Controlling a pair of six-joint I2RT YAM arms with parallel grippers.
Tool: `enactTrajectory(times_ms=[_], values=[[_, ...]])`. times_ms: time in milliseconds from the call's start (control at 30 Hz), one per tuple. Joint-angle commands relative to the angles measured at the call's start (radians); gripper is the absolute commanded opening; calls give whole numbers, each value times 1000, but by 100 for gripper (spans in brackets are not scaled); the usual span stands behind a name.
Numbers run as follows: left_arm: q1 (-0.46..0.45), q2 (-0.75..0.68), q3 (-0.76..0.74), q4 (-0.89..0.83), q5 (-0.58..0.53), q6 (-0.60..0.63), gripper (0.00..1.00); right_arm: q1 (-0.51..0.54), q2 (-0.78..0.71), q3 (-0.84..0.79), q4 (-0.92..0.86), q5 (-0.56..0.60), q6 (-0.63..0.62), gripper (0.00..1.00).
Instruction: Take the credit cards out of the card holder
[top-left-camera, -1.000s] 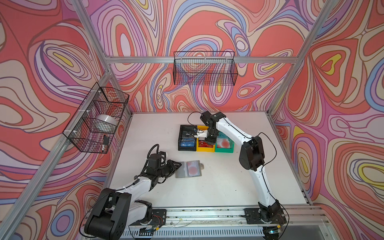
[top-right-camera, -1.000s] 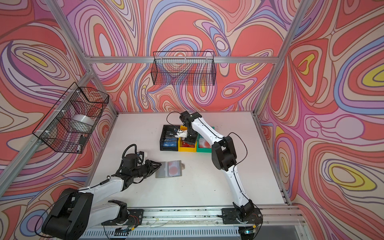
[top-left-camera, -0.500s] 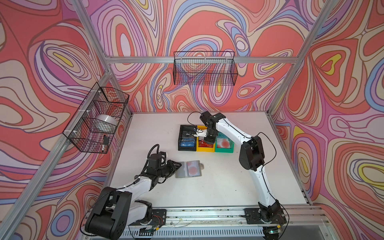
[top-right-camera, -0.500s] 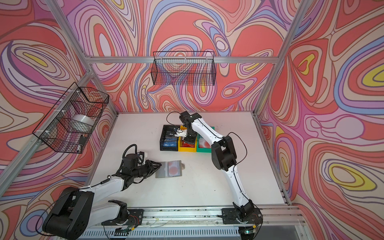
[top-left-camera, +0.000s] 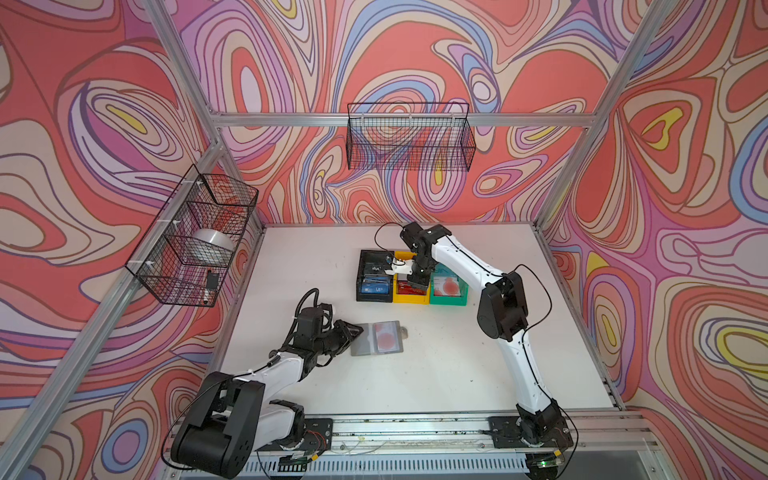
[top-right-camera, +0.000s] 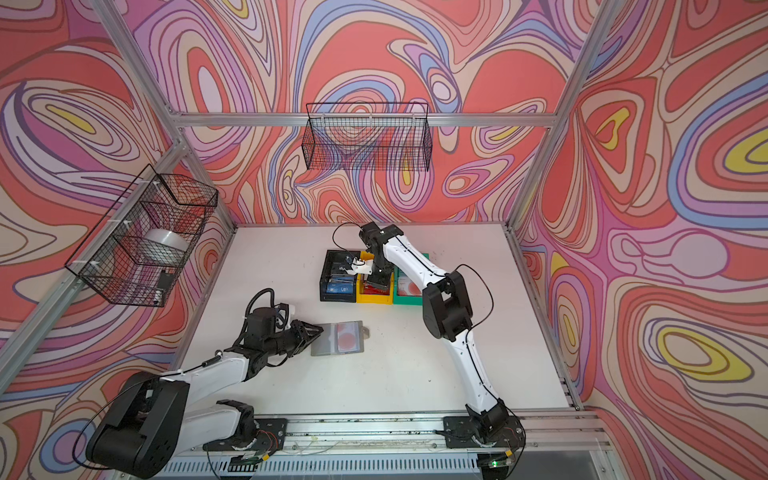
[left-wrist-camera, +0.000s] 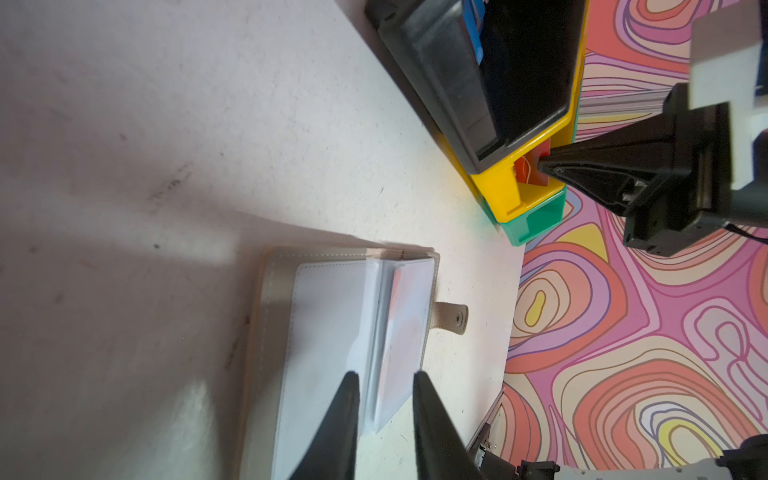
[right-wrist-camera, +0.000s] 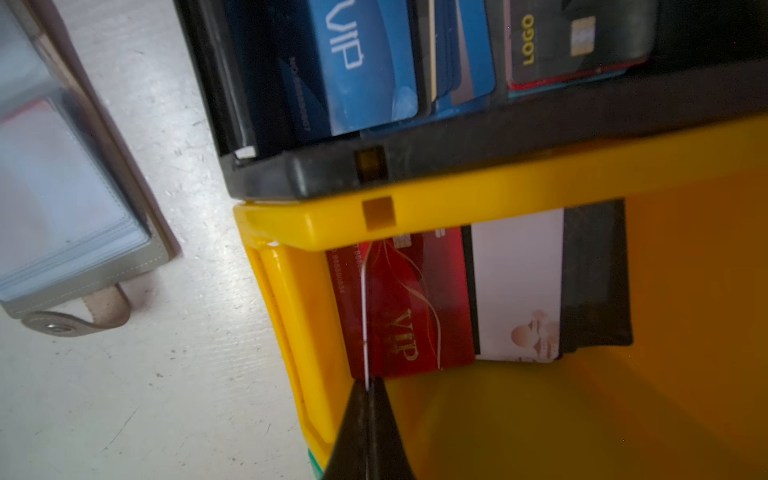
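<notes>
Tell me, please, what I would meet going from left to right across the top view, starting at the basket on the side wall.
side wire basket → black bin → yellow bin → green bin

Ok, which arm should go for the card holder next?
Left, likely: left fingers sit open at the card holder; right fingers are off in the yellow bin, shut on a red card.

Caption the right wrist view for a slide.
Right gripper pinches a credit card edge-on in the yellow bin, near the open card holder.
</notes>
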Motion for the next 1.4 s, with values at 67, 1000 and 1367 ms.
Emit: enactTrajectory(times_ms=[67,1000,1367], values=[[-4,-8,10,7,-8,16,26,-2,50,3,-75,-67,-22,0],[-5,-8,10,1,-9,23,26,-8,-160,-174,318,50,80,39],[-4,-45,15,-150,-63,72,26,21,-447,-523,473,-226,412,33]])
